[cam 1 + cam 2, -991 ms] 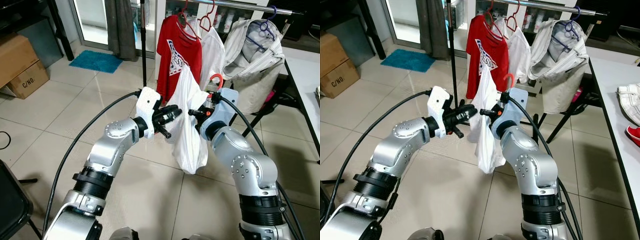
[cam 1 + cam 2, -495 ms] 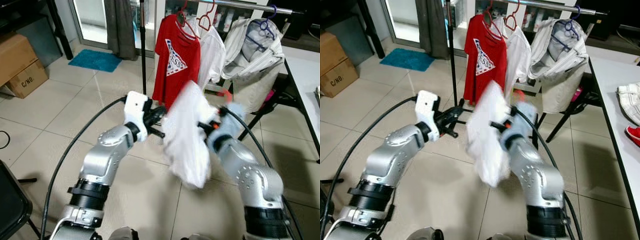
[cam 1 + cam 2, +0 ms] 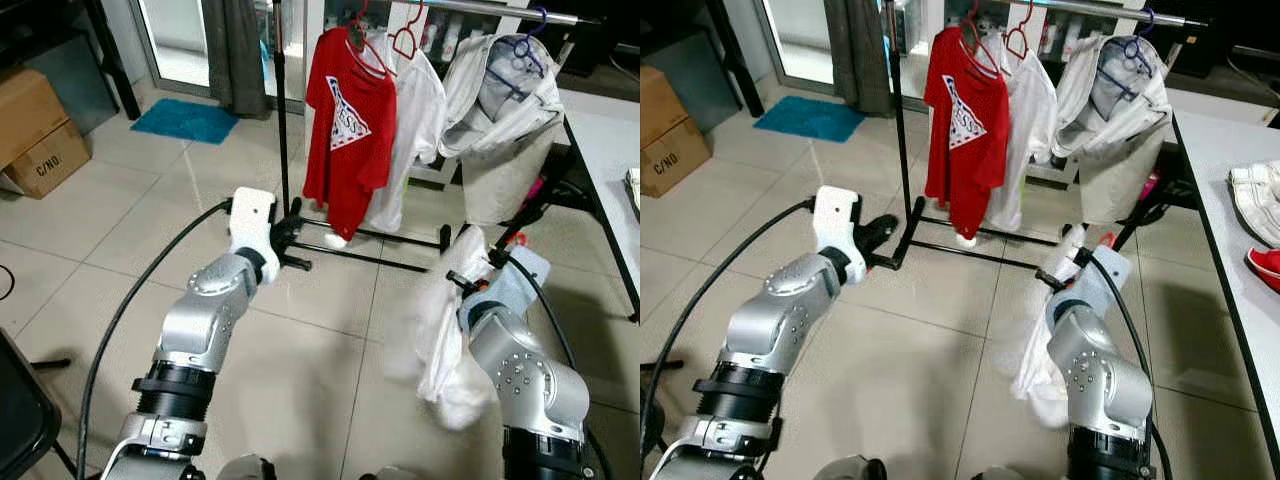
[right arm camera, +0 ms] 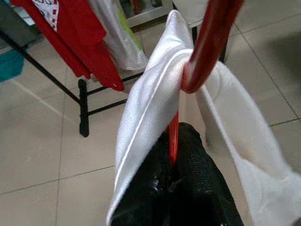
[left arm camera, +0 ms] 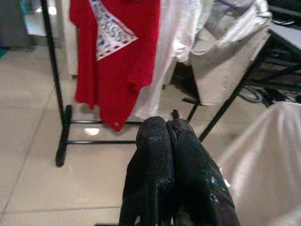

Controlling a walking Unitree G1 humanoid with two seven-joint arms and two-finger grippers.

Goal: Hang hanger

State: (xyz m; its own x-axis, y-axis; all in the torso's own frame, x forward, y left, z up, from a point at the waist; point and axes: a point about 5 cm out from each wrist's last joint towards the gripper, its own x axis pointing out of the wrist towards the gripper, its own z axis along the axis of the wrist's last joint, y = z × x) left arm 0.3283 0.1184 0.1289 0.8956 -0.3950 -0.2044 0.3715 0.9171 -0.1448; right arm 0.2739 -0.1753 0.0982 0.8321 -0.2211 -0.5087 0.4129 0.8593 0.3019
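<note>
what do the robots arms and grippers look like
Both arms are silver metal in rounded segments dotted with small bolts, with ribbed black rings at the joints. The left arm ends in a white wrist block; the right arm ends in a pale bluish one. A thick black cable loops to each wrist. The left gripper and right gripper each have two long, glossy black fingers.

red hanger [image 4: 210, 44] carrying white garment [image 3: 440, 330]

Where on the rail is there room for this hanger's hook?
Bare rail between the white shirt and the grey jacket. Left end is crowded: red shirt and white shirt hang touching. Right gripper holds the red hanger.
</note>
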